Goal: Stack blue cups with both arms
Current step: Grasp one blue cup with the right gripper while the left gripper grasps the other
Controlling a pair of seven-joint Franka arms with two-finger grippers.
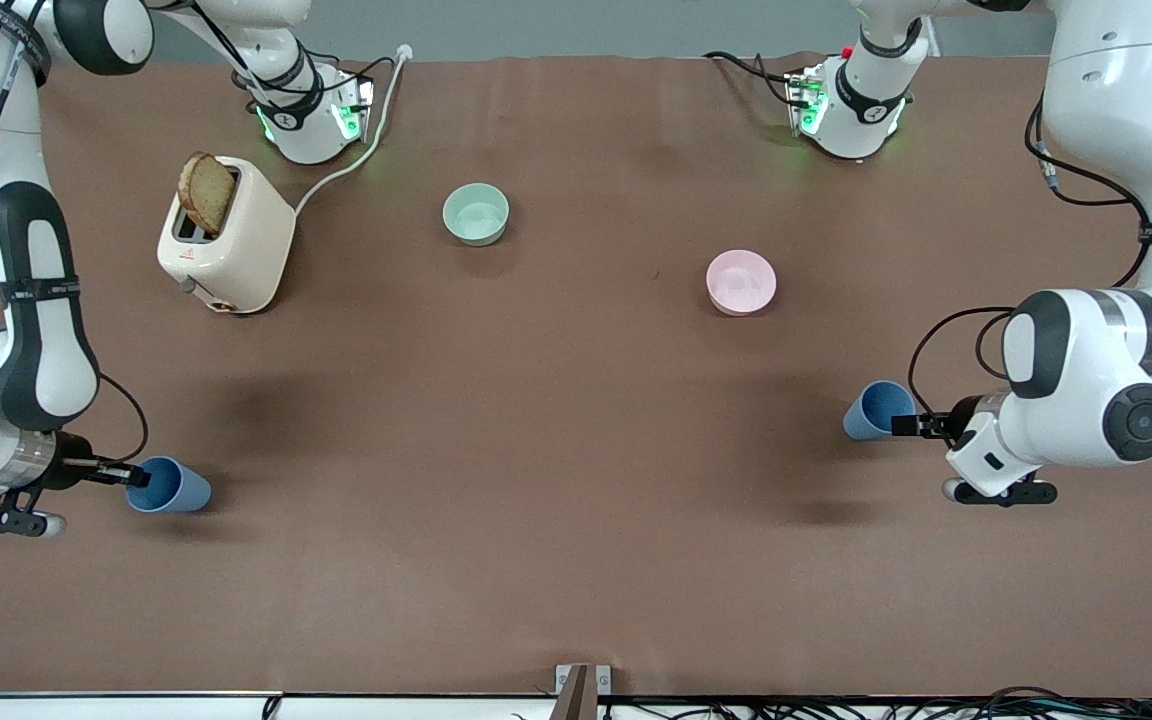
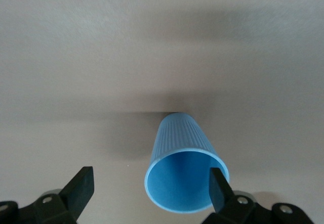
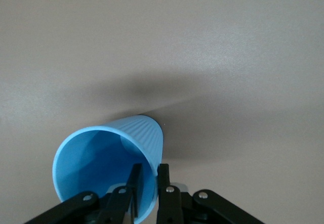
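The blue cups are well apart, one at each end of the table [image 1: 576,560]. Starting at the right arm's end, you have one blue cup [image 1: 170,486] standing upright close to the front camera, its open mouth turned toward the right claw [image 1: 136,476]. In the right wrist view that claw [image 3: 148,183] is closing on the cup [image 3: 109,163], one finger inside the mouth and one outside, the rim wall between them. Farther from the front camera than this cup you can see a cream toaster [image 1: 227,238] with a slice of brown bread [image 1: 206,193] sticking up from its slot, and a white cable [image 1: 361,140] running from it toward the right arm's base. Toward the middle of the table sits a mint-green bowl [image 1: 476,214], and further along a pink bowl [image 1: 741,282], a little nearer to the front camera than the green one. At the left arm's end the second blue cup [image 1: 876,410] also stands upright, mouth facing the left claw [image 1: 911,425]. In the left wrist view that claw [image 2: 152,188] is spread wide, one finger just inside the mouth of the cup [image 2: 185,166] and the other well clear of it, so you have no grip there.
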